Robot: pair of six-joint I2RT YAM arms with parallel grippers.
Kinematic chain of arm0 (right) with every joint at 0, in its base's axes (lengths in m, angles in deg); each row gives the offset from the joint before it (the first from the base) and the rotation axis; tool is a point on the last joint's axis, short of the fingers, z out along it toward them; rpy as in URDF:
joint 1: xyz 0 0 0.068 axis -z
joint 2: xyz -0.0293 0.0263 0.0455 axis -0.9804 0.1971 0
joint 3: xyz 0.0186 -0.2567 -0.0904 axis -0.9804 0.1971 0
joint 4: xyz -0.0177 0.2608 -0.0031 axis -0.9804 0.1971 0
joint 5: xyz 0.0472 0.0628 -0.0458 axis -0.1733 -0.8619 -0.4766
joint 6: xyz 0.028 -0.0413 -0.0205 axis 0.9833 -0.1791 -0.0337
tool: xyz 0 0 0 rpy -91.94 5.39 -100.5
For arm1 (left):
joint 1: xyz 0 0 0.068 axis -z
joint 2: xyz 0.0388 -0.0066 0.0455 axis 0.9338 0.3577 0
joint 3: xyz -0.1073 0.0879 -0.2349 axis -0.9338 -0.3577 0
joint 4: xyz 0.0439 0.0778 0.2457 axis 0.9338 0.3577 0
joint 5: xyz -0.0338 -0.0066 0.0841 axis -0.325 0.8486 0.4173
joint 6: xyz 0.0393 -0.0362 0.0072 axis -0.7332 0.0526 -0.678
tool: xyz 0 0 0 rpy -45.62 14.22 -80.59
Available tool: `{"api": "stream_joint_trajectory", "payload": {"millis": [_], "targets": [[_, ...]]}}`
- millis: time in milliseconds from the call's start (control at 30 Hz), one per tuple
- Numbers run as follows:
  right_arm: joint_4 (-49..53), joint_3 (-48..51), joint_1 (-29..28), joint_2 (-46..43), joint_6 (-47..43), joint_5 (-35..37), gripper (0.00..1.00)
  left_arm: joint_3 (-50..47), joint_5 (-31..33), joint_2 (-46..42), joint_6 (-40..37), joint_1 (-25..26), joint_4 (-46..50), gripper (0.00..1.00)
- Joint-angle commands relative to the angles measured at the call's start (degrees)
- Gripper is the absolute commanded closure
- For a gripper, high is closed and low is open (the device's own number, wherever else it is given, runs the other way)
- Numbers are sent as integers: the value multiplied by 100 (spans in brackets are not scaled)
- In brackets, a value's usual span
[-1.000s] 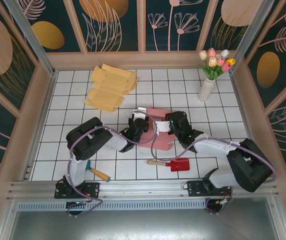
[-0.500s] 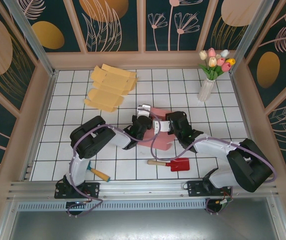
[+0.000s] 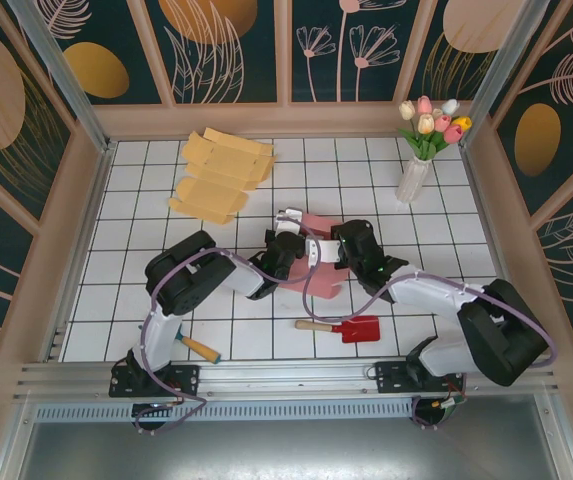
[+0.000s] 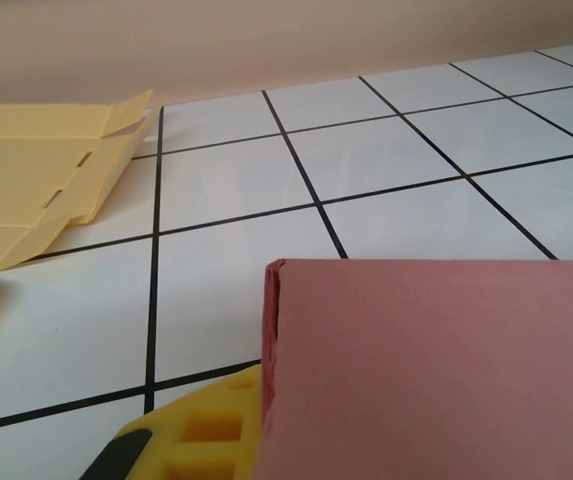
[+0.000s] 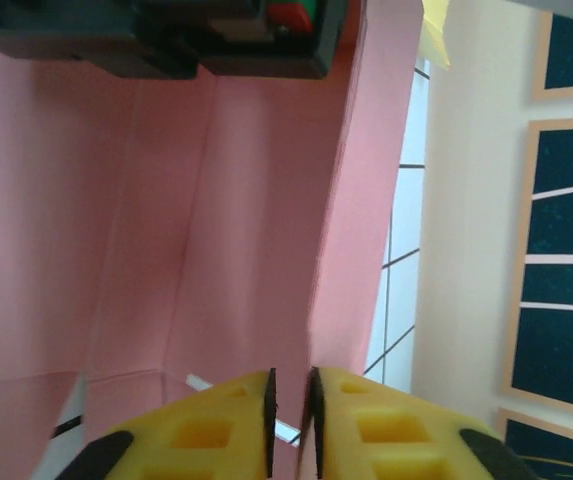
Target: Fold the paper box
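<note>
top external: white tiled worktop [image 3: 146,200], pink paper box [image 3: 326,285] half-formed at mid-worktop, between my two arms. left wrist: my left fingers [image 4: 201,430] closed tight on one box wall. right wrist: my right fingers [image 5: 386,425] a narrow gap apart, low inside the box.

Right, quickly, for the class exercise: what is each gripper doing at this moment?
Left gripper: closed on a wall of the pink paper box.
Right gripper: fingers nearly together by the box; whether it grips cannot be told.
</note>
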Motion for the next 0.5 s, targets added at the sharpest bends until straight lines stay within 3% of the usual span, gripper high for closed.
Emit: {"api": "stream_joint_trajectory", "payload": {"millis": [0,167,267,367,467], "targets": [[610,-339,-50,-329,474,-510,73,24,309,260,-288,-53,-72,100],[1096,-612,-50,-820,1164,-880,64,136,506,362,-366,-57,-112,100],[963,-857,-64,-1144,2419,-889,63,78,507,340,-431,-61,-236,100],[830,-1190,-64,-1326,4280,-738,62,64,479,376,-504,-71,-343,100],[488,-1212,-52,-1376,6752,336,61,-12,466,382,-523,-77,-505,100]]}}
